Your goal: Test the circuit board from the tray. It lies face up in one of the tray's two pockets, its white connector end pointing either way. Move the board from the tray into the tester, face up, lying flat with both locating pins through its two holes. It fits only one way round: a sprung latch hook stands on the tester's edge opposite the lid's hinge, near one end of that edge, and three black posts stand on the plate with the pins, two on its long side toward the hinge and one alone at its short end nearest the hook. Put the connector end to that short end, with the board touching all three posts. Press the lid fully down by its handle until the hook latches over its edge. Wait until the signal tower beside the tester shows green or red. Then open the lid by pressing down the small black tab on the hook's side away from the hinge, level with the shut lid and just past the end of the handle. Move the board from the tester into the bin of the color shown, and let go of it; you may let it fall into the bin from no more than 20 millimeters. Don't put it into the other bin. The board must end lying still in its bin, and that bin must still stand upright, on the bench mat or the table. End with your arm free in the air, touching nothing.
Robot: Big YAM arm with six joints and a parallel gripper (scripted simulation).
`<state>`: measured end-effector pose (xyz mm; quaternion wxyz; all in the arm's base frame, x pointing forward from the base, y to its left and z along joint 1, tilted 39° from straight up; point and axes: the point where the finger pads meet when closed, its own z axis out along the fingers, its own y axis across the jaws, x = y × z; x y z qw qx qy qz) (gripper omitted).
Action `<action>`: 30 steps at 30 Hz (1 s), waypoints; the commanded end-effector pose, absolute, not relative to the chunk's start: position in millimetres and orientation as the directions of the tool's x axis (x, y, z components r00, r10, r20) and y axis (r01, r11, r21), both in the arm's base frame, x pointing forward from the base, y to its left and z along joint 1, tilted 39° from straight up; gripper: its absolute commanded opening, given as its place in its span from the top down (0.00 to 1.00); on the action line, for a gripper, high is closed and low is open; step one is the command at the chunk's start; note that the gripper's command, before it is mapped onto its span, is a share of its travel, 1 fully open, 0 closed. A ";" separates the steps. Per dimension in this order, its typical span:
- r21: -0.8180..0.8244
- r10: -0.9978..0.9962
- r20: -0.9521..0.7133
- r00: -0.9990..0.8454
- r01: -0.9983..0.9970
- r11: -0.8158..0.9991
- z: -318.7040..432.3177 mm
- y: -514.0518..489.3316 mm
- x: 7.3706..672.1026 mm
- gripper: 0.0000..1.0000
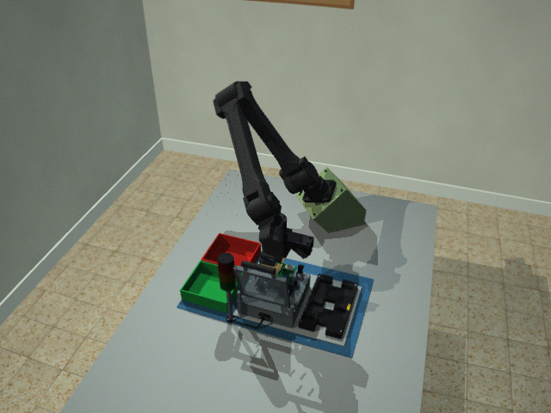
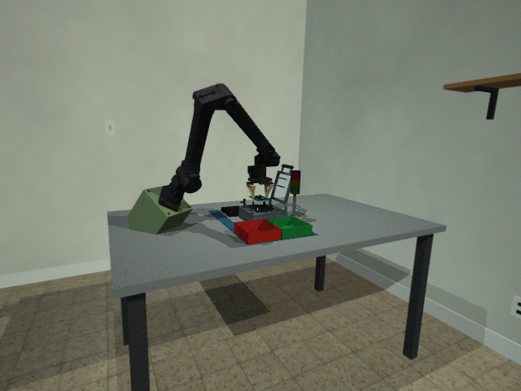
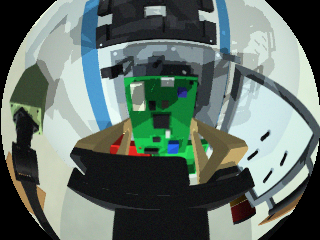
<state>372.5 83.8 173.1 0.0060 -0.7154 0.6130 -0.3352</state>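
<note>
Gripper point(image 3: 162, 150) has its tan fingers clamped on the green circuit board point(image 3: 162, 116), one on each long edge; the board hangs face up above the tester point(image 1: 271, 306). The wrist view shows this plainly; the top view hides most of the board behind the raised lid point(image 1: 263, 284) and the arm's wrist. From the side only a green sliver point(image 2: 259, 196) shows under the fingertips, just above the tester plate; whether it touches the pins or posts I can't tell. Board's near end shows just clear of the gripper body in the wrist view. Black tray point(image 1: 330, 309) sits right of the tester, seen at the far edge of the wrist view. Signal tower point(image 2: 295, 182) looks unlit; hard to be sure. Red bin point(image 2: 256, 231) and green bin point(image 2: 292, 227) stand on the mat point(image 1: 355, 342), barely seen from the wrist.
</note>
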 end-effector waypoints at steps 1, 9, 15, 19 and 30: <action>-0.409 -0.878 0.477 0.032 -0.877 -0.254 163.9 80.2 379.4 0.28; -0.408 -0.878 0.477 0.032 -0.877 -0.254 153.0 74.1 385.8 0.28; -0.410 -0.878 0.477 0.031 -0.876 -0.254 149.9 72.2 388.8 0.28; -0.408 -0.878 0.478 0.032 -0.877 -0.254 146.7 70.5 389.6 0.28; -0.410 -0.878 0.477 0.029 -0.877 -0.252 146.8 70.1 390.8 0.28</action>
